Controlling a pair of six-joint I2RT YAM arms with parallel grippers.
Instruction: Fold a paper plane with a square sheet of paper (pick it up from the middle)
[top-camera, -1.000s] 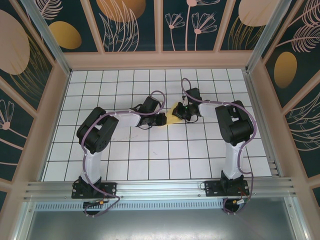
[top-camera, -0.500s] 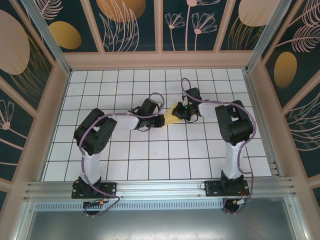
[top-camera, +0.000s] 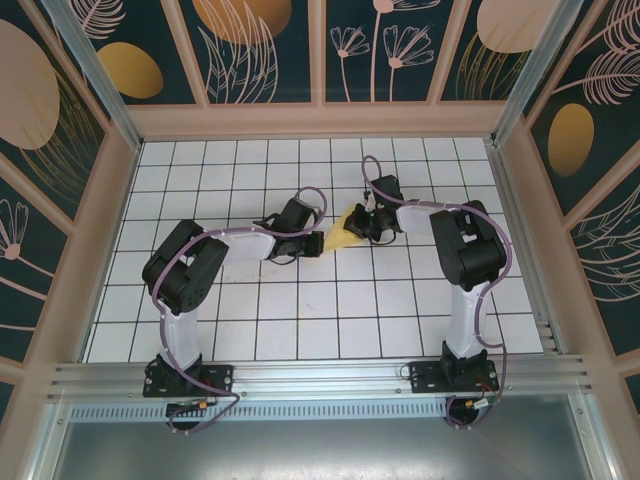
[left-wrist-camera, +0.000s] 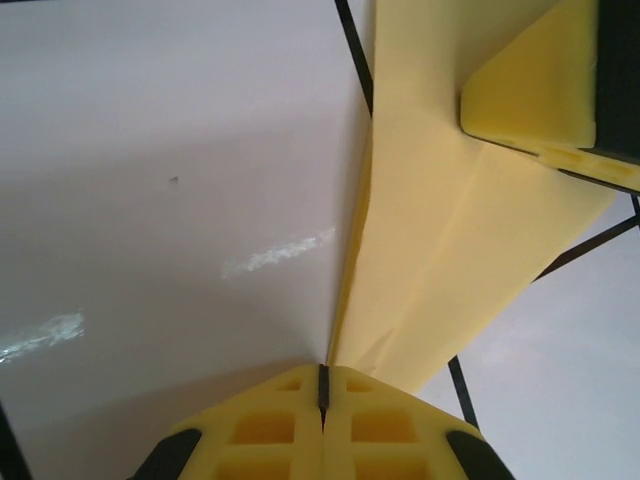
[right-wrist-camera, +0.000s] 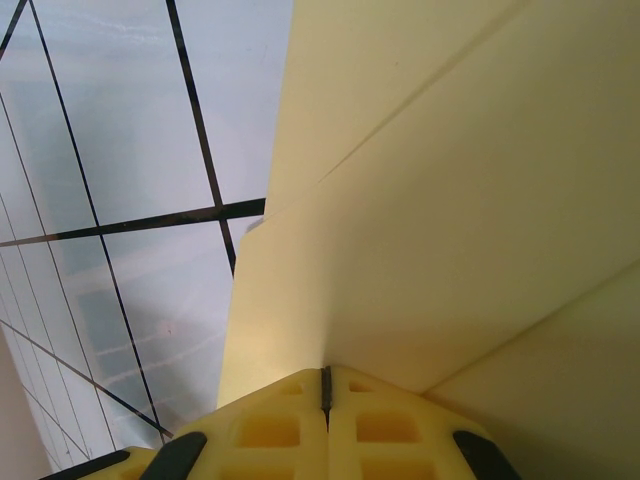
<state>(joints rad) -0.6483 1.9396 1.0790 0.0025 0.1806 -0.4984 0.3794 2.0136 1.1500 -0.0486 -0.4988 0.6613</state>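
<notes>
Pale yellow paper plane (top-camera: 340, 232) (creased, pointed wedge), pinched by left claw (left-wrist-camera: 322, 385) and right claw (right-wrist-camera: 325, 385)

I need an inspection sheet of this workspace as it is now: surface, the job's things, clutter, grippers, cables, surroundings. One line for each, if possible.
Surface: table of white tiles with a dark grid; a few faint smears in the left wrist view.
Job's things: pale yellow paper, partly folded with creases, held between both grippers.
Clutter: nothing seen.
Grippers: left gripper shut on the paper's near-left end; right gripper shut on its right side.
Cables: purple cables run along both arms, and one loops above the right wrist.
Surroundings: dark walls with floral prints in pale frames; metal rail at the near edge.
</notes>
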